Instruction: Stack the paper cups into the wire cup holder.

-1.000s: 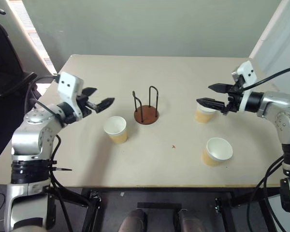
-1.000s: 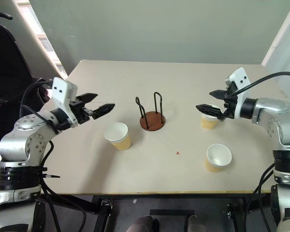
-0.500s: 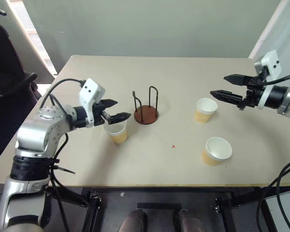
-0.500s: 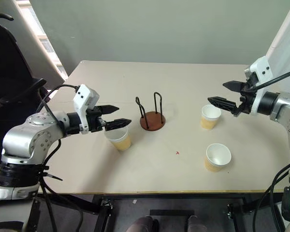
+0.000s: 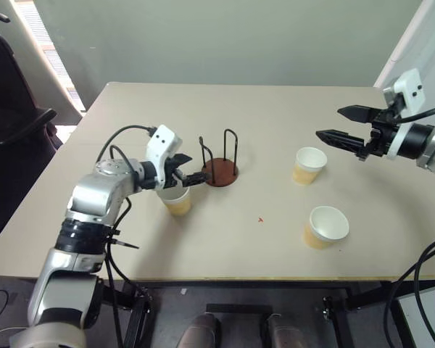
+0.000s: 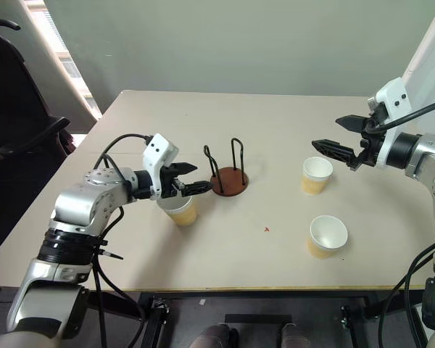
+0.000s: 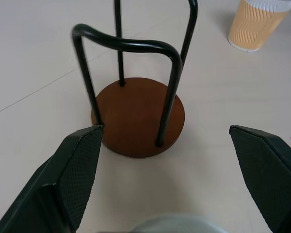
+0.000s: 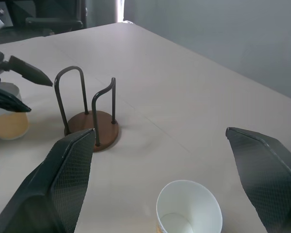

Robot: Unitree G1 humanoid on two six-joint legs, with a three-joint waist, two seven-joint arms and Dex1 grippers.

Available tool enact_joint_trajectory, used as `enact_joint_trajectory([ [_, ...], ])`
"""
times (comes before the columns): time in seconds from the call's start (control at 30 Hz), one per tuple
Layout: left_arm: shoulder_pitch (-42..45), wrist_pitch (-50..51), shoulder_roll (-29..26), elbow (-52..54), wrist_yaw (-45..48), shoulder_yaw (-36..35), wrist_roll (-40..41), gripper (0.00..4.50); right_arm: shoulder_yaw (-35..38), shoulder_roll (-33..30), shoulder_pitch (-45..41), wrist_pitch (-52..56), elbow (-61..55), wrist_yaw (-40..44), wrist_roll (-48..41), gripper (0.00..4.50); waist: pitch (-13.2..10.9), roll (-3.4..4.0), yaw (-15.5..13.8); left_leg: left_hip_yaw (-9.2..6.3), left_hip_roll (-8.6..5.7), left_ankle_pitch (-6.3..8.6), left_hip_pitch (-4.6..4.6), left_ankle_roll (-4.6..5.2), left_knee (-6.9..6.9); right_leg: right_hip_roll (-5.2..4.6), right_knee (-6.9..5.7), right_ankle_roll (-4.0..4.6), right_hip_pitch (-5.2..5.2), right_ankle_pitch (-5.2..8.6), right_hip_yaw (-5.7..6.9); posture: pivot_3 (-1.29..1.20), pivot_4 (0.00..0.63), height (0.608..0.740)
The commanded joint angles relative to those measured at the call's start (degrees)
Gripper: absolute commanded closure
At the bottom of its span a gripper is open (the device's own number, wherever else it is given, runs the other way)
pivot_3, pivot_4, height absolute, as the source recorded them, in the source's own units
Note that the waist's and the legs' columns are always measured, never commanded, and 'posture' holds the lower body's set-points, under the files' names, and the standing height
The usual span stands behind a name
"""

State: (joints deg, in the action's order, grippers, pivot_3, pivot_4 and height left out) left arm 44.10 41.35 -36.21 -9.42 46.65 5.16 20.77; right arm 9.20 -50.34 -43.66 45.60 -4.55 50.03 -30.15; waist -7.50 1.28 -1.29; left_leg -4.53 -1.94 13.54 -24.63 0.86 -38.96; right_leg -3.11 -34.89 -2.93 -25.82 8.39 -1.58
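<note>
Three paper cups stand upright on the table: one at the left (image 5: 176,201), one at the right (image 5: 307,165) and one nearer the front right (image 5: 325,226). The wire cup holder (image 5: 219,172) stands empty in the middle, its brown base (image 7: 138,116) close ahead in the left wrist view. My left gripper (image 5: 188,170) is open just above the left cup's rim (image 7: 177,225), fingers pointing at the holder. My right gripper (image 5: 329,122) hangs open above the table, up and to the right of the right cup (image 8: 189,209).
The beige table (image 5: 225,246) has bare room between the holder and the right-hand cups. A dark chair (image 5: 11,123) stands off the table's left side. The front edge runs below the cups.
My left gripper swung right and down from the table's left side to just over the left cup. My right gripper rose off the right cup and drew back to the right.
</note>
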Motion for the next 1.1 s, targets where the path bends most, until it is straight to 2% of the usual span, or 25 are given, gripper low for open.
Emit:
enact_joint_trajectory([
  [0.03,3.6,-3.4,1.1,-3.0,1.5,0.4,-1.9,0.00,2.3,-1.0,-0.1,0.3,-2.8,-0.7,-0.9,0.04,0.0,0.00,0.0,0.00,0.00,0.00,0.00,0.00,0.00,0.00,-0.01,0.00,0.00,0.00,0.00,0.00,0.150,0.740],
  [0.33,8.1,-8.9,6.7,-11.2,2.9,2.2,-5.6,0.00,3.7,-1.5,1.7,1.7,-5.1,-1.8,-1.5,0.04,0.0,-0.01,-0.1,0.02,0.00,0.01,-0.03,0.03,0.00,-0.01,0.05,-0.19,0.00,-0.08,0.00,0.00,0.150,0.740],
  [0.43,9.2,-10.3,9.0,-13.7,2.3,2.0,-6.6,0.58,4.1,-1.6,2.3,2.4,-5.7,-2.1,-2.1,0.00,0.0,-0.01,-0.1,0.02,0.00,0.01,-0.05,0.04,-0.01,-0.01,0.06,-0.23,0.00,-0.09,0.00,0.00,0.150,0.740],
  [0.47,9.4,-10.7,9.7,-14.3,2.1,2.0,-6.9,0.90,4.1,-1.6,2.5,2.5,-5.9,-2.2,-2.3,0.00,0.0,-0.01,-0.1,0.03,0.00,0.00,-0.06,0.04,-0.01,-0.01,0.07,-0.23,0.00,-0.09,0.00,0.00,0.150,0.740],
  [0.6,10.1,-12.4,11.7,-15.9,1.8,1.9,-8.2,2.43,4.2,-1.9,3.8,3.3,-7.2,-1.6,-3.3,0.00,0.0,-0.02,-0.1,0.03,0.00,0.00,-0.06,0.05,-0.01,-0.01,0.06,-0.26,0.00,-0.09,0.00,0.00,0.150,0.740],
  [0.77,9.9,-13.3,11.6,-14.8,2.5,1.2,-8.5,4.33,4.1,-2.7,5.3,3.7,-8.7,-0.8,-4.6,0.00,0.0,-0.02,-0.1,0.07,0.00,-0.02,-0.07,0.08,-0.02,0.00,0.07,-0.31,0.00,-0.08,-0.01,0.00,0.150,0.740],
  [0.8,9.7,-13.7,11.4,-14.3,2.7,1.0,-8.5,4.47,4.2,-2.8,5.6,3.8,-8.9,-0.8,-4.8,0.00,0.0,-0.02,-0.1,0.06,0.00,-0.03,-0.08,0.09,-0.02,0.00,0.06,-0.33,0.00,-0.07,0.00,0.00,0.150,0.740],
  [0.93,9.2,-15.9,10.3,-12.8,4.5,0.5,-8.4,4.47,4.6,-3.3,6.6,3.8,-9.5,-0.8,-5.5,0.00,0.0,-0.04,-0.1,0.08,0.00,-0.05,-0.10,0.13,-0.06,-0.01,0.07,-0.35,0.01,-0.06,0.00,0.00,0.150,0.740],
  [1.1,9.1,-16.7,9.4,-9.7,10.1,0.3,-6.0,4.47,8.1,-7.0,10.4,7.8,-13.2,1.1,-9.8,0.00,0.0,-0.04,-0.4,0.08,0.00,-0.10,-0.27,0.21,-0.09,-0.01,0.08,-0.41,-0.04,-0.04,0.00,0.00,0.150,0.740],
])
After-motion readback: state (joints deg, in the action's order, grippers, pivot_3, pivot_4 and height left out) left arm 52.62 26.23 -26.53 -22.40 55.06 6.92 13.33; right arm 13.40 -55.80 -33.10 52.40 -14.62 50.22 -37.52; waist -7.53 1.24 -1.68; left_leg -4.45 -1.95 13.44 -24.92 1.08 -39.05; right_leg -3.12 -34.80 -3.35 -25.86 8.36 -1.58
